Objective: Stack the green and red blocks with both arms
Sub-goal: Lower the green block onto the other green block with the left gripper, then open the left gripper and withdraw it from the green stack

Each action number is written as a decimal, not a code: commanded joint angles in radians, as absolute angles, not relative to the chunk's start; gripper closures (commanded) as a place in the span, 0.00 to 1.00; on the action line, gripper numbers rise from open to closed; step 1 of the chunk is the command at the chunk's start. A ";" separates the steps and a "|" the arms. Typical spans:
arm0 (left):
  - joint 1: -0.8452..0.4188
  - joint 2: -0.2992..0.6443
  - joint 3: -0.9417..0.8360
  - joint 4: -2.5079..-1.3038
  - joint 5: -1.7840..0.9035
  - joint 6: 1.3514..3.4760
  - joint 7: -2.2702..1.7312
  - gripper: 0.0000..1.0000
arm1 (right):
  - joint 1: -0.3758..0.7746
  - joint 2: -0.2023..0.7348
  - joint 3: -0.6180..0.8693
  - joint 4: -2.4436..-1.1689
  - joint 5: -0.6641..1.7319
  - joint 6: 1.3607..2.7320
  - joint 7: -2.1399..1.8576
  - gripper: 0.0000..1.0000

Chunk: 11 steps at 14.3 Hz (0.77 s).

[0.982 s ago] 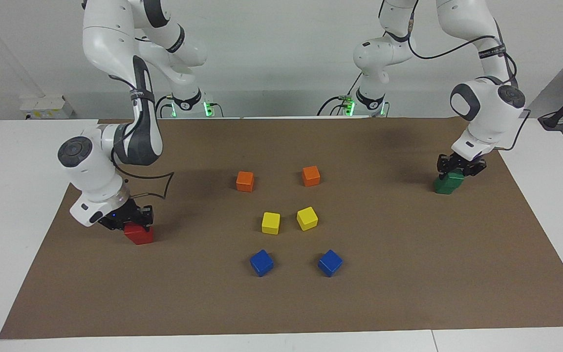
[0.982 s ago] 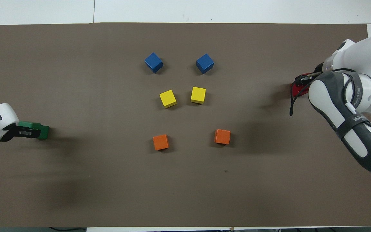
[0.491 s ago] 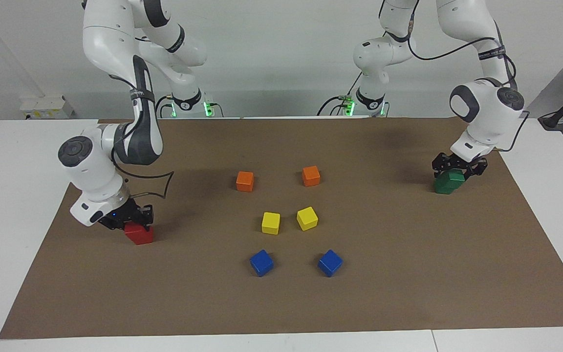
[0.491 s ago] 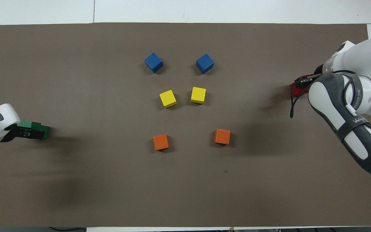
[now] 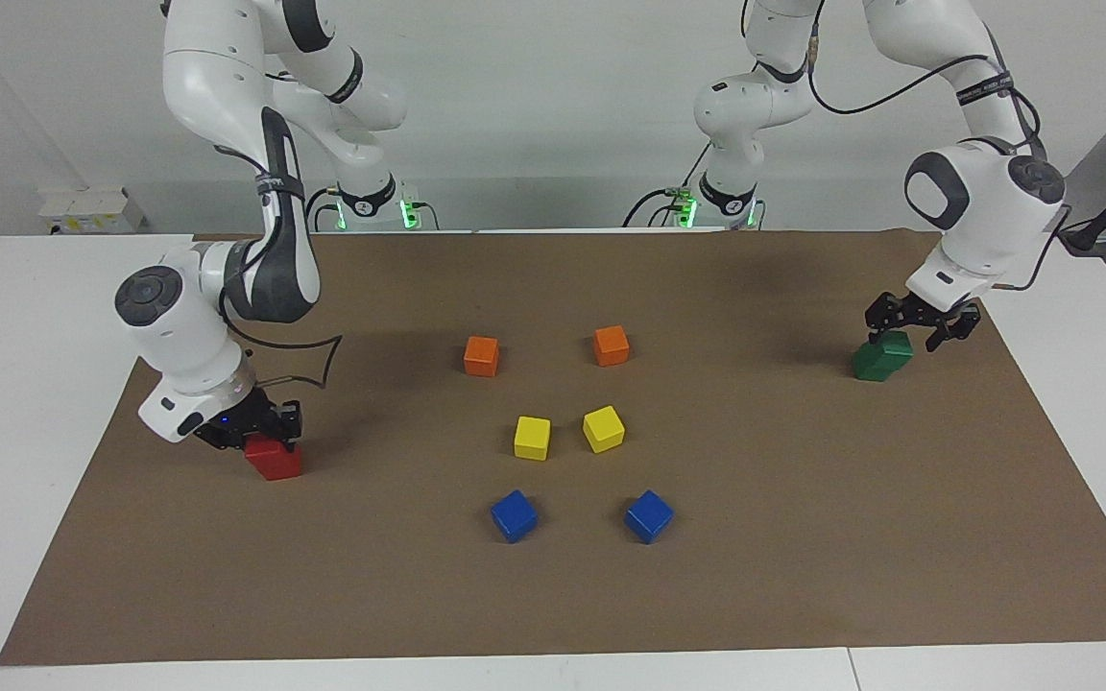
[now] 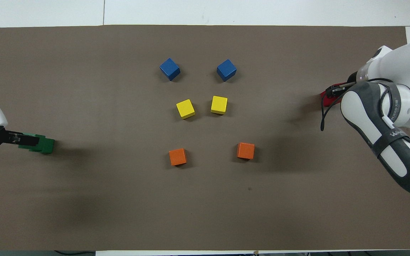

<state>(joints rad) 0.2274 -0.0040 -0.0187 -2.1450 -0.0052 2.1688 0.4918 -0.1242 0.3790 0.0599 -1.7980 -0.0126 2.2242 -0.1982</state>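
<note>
The pair of yellow cubes (image 5: 567,432) sits mid-mat and serves as landmark. Toward the left arm's end of the worktop (image 5: 25,403) from them stands the green stack (image 5: 882,355) — in the facing view one dark green cube sits askew on another. The left gripper (image 5: 918,324) hangs just over the top cube with its fingers spread, clear of it. The overhead view shows this gripper's dark fingers lying across the stack (image 6: 40,143), so there it seems to touch; the facing view shows the gap.

Toward the right arm's end from the yellow cubes, a red block (image 5: 273,460) rests on the brown mat (image 5: 803,537). The right gripper (image 5: 255,429) is down on top of it, fingers about half open; whether they pinch a second red cube I cannot tell. In the overhead view the right arm's elbow hides nearly all of this — only a red sliver (image 6: 327,99) shows.

Two orange cubes (image 5: 545,350) lie nearer to the robots than the yellow pair, two blue cubes (image 5: 580,515) farther away.
</note>
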 commanded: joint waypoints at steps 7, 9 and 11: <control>0.180 -0.109 -0.051 -1.941 -0.003 1.864 0.176 0.00 | -0.133 0.379 0.066 -1.861 0.000 2.278 -0.232 0.79; 0.169 -0.089 -0.067 -1.846 -0.005 1.781 0.042 0.00 | -0.133 0.379 0.066 -1.861 0.000 2.278 -0.232 0.72; 0.147 -0.057 -0.067 -1.717 -0.012 1.639 0.021 0.00 | -0.133 0.379 0.066 -1.861 0.000 2.279 -0.230 0.58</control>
